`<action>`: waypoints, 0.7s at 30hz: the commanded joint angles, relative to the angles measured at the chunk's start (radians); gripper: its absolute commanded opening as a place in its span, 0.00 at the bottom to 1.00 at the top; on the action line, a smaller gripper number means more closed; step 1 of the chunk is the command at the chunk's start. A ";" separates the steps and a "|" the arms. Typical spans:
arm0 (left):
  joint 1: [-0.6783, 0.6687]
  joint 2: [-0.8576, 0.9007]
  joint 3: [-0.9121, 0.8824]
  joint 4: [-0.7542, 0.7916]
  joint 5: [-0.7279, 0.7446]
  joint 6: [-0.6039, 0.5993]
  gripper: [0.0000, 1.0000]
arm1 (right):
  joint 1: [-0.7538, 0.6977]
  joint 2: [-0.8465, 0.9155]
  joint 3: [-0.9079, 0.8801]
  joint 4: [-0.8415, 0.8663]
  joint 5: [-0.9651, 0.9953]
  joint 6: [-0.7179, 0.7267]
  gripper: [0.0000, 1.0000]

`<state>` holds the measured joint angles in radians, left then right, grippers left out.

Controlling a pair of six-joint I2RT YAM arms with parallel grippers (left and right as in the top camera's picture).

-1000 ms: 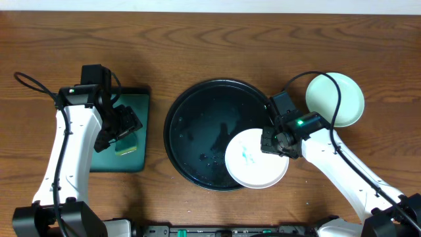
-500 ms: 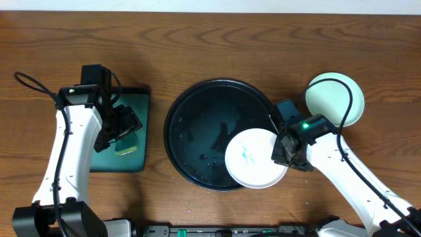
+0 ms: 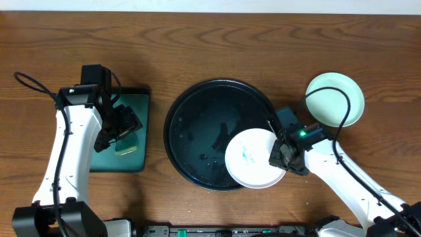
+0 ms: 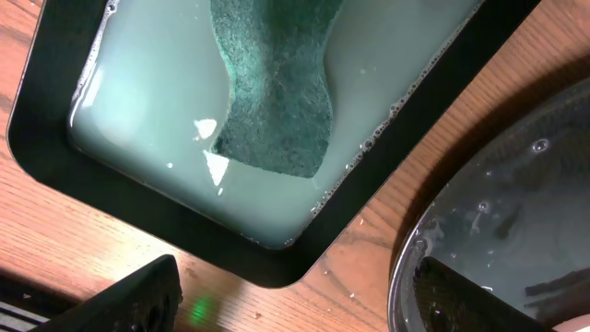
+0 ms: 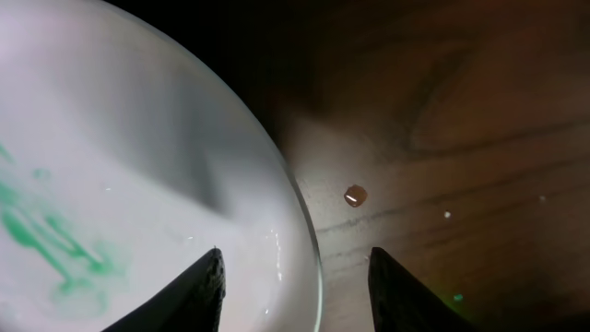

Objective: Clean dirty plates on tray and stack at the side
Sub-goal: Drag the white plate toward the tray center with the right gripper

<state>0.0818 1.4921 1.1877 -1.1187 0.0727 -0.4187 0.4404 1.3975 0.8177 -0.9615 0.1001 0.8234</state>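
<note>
Two plates in view: white plate (image 3: 253, 158), teal smears at its centre, overlapping the lower-right rim of the black tray (image 3: 197, 125); mint plate (image 3: 334, 99) on the table (image 3: 210, 39) to the right, apart from the tray; right gripper (image 3: 281, 157), jaws parted and straddling the white plate's right edge, one finger over the plate, the other over wood; left gripper (image 3: 123, 126), jaws spread wide, holding nothing, above the sponge (image 4: 277, 83) in the rectangular teal tray (image 4: 267, 263)
</note>
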 commanded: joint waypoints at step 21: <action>-0.003 -0.003 0.005 -0.003 -0.005 -0.001 0.82 | 0.006 -0.010 -0.109 0.371 0.003 0.024 0.13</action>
<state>0.0822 1.4921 1.1877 -1.1187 0.0723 -0.4187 0.4419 1.3975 0.7120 -0.6140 0.0940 0.8452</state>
